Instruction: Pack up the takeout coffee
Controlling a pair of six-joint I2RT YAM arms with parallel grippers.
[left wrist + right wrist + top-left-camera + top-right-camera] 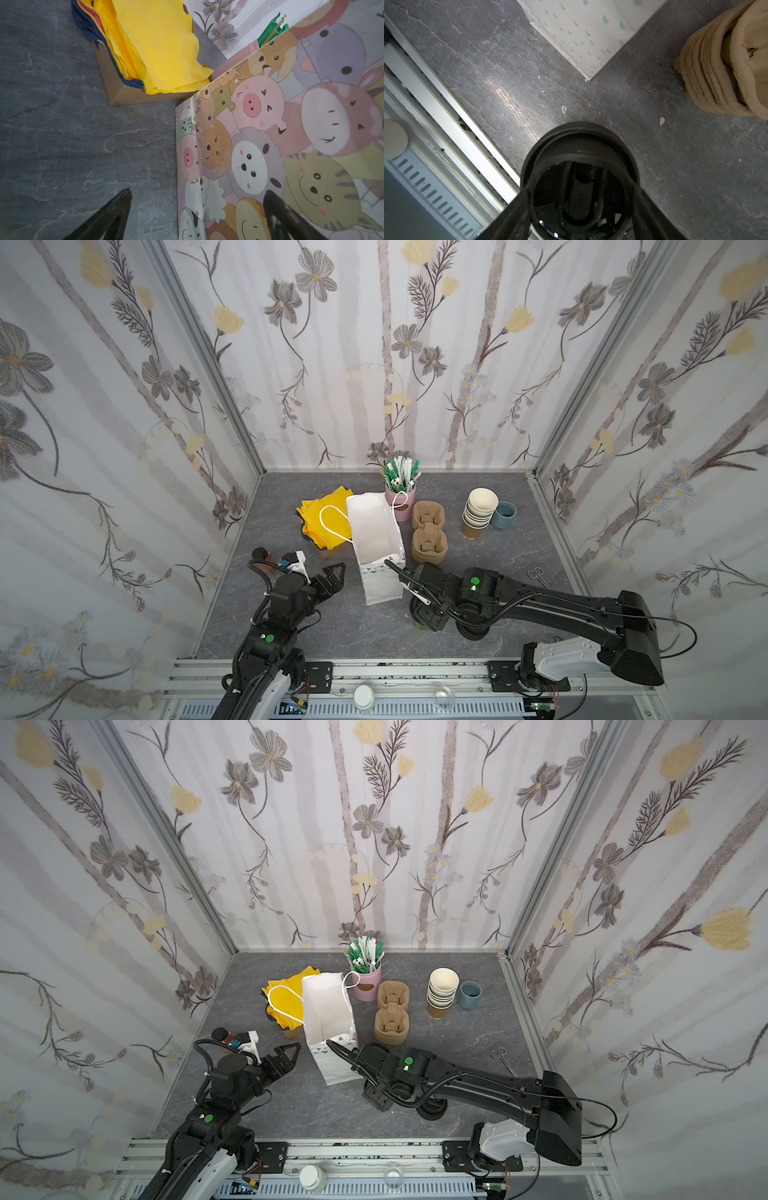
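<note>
Right gripper (581, 186) straddles the takeout coffee (579, 166), its 2 fingers (512, 214) part-way closed and seemingly pressing the black lid (577, 133). That cup stands upright on the counter (685, 166), near the front rail (446, 112), with the open paper bag (376, 531) just leftward and farther back. Left gripper (332, 580) gapes wide beside the bag's other side, holding nothing.

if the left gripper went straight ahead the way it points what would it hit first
Probably the bag, its animal-print side: the open left gripper points at its near edge, though depth is unclear.
</note>
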